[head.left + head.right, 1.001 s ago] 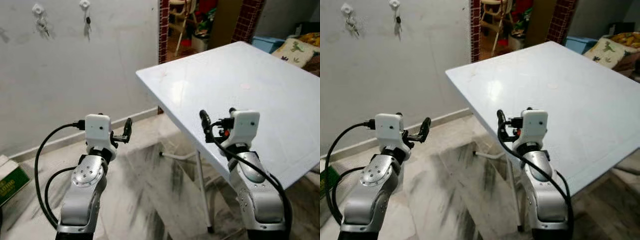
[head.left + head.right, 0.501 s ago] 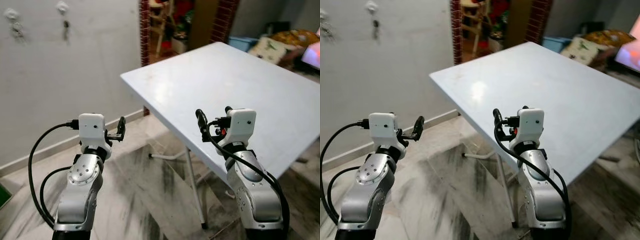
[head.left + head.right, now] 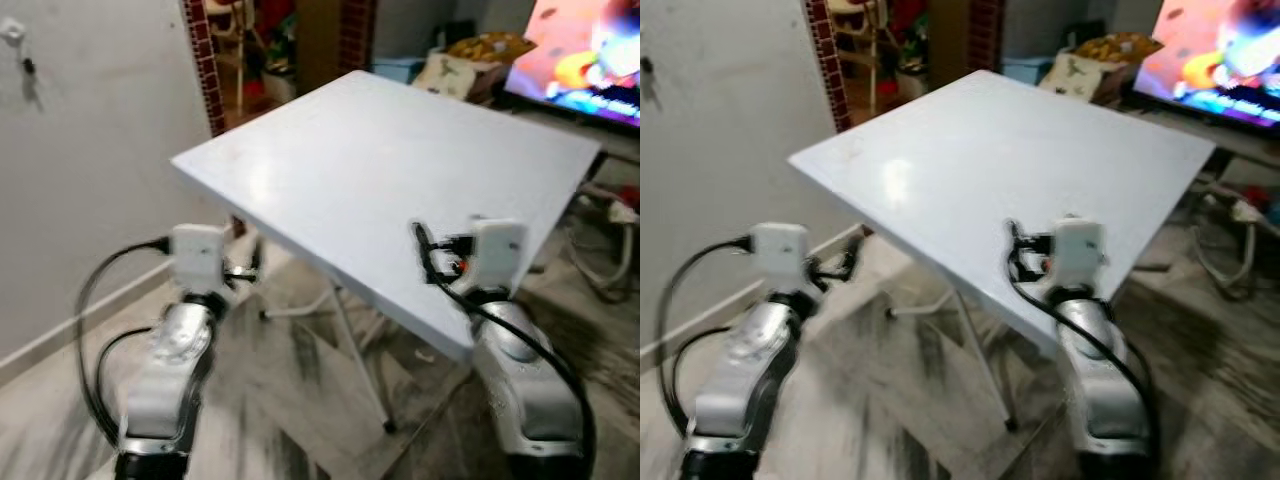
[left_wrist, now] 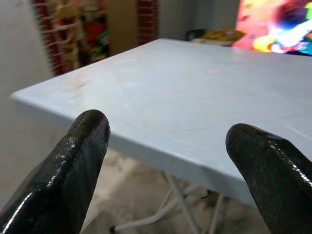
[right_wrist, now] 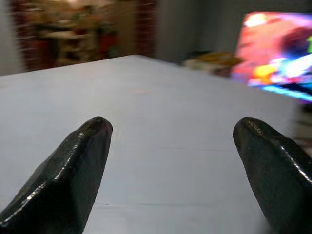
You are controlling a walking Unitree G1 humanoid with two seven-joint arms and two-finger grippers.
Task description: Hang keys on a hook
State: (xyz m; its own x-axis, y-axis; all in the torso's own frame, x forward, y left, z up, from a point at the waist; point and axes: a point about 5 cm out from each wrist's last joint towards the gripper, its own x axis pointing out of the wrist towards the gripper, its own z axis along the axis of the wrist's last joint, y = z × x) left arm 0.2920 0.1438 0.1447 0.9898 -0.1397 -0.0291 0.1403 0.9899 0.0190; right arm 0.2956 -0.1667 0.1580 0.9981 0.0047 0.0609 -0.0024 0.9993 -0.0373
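Two grippers, left gripper (image 4: 165, 146) and right gripper (image 5: 170, 151), fingers spread, facing white table (image 3: 400, 150)

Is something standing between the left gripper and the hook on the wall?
Nothing visible does. The hook sits high on the wall to the robot's left. The left gripper, open and empty, points at the white table instead.

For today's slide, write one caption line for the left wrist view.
Open left claw, both black fingers spread, faces the bare white square table beside a lit television screen.
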